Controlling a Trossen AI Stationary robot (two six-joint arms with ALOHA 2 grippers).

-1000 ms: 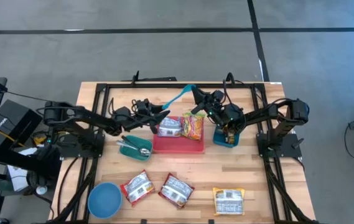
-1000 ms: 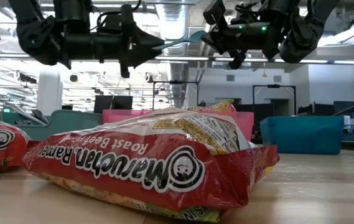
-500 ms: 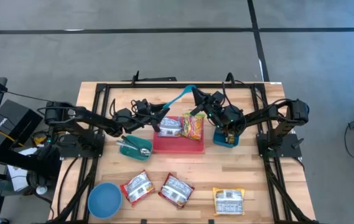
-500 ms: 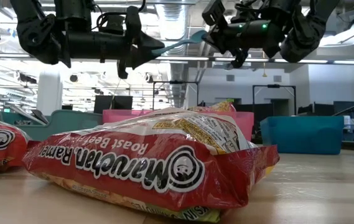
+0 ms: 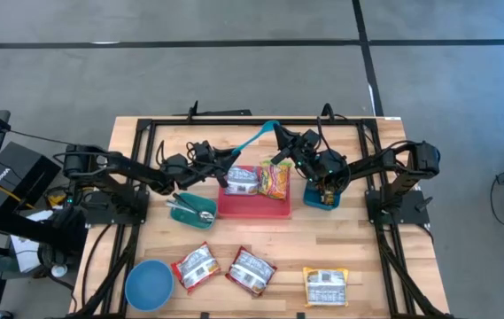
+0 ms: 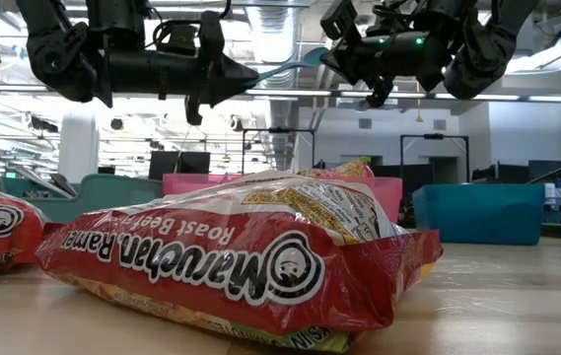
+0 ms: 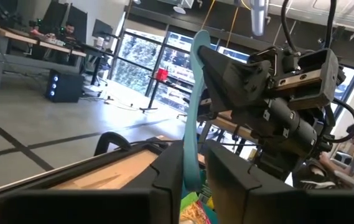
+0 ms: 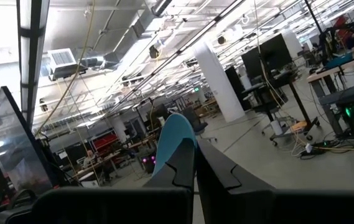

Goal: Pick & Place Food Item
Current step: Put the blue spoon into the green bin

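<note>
**Handover in mid-air: left jaws close in on the teal utensil**

Since a second ago the left gripper (image 5: 230,159) has edged a touch closer along the utensil's handle and narrowed its jaws; everything on the table lies as it did. In the left wrist view its two dark fingers (image 7: 167,177) now stand just either side of the teal utensil (image 7: 193,112), a slim gap left, so whether they truly pinch it yet cannot be told. At the other end the right gripper (image 5: 283,140) is clamped fully shut on the same utensil, holding it raised above the red tray (image 5: 253,206), where two food packets (image 5: 274,179) lie. Three more packets (image 5: 250,270) wait near the table's front edge, beside a blue bowl (image 5: 148,285).

To do this well, the left fingers should likely finish closing squarely on the handle before the right lets go. A release too early risks the utensil dropping onto the tray.
</note>
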